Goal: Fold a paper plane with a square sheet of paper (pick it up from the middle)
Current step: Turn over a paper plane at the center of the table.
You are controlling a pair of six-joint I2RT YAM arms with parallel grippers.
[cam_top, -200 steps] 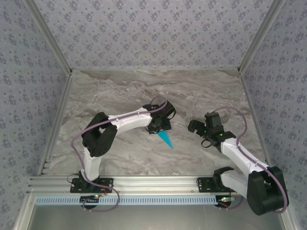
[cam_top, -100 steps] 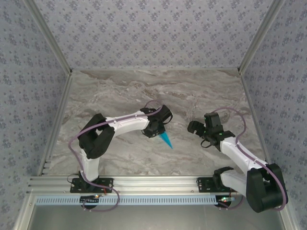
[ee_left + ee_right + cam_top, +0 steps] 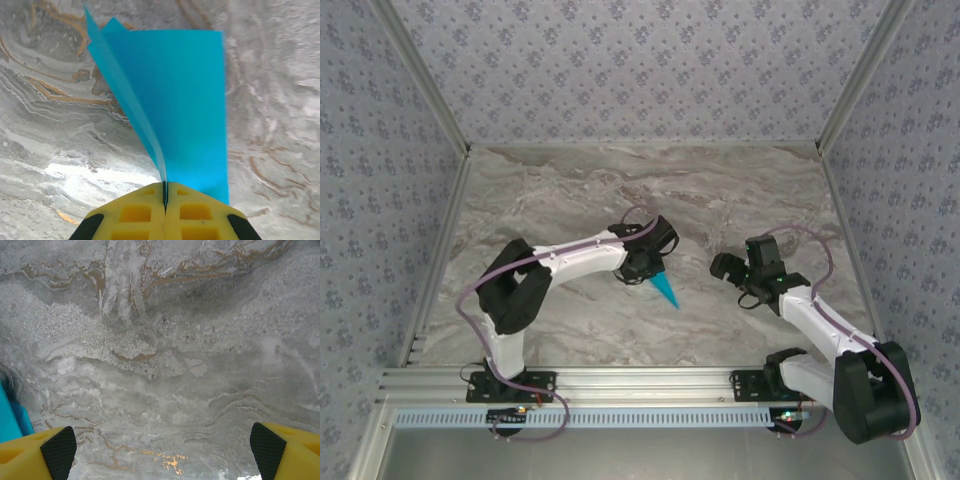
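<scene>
Pinched thinly by the closed left jaws, right jaws open, the sheet of paper (image 3: 190, 100) could be torn if tugged.

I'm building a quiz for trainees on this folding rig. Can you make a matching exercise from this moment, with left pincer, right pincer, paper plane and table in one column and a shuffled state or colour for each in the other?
Column one:
1. left pincer
2. right pincer
3. paper plane
4. table

Column two:
A. grey, marbled
B. open wide, holding nothing
C. shut on the blue paper's edge
D. cyan-blue, creased down the middle

Pairs: 1-C, 2-B, 3-D, 4-A
</scene>
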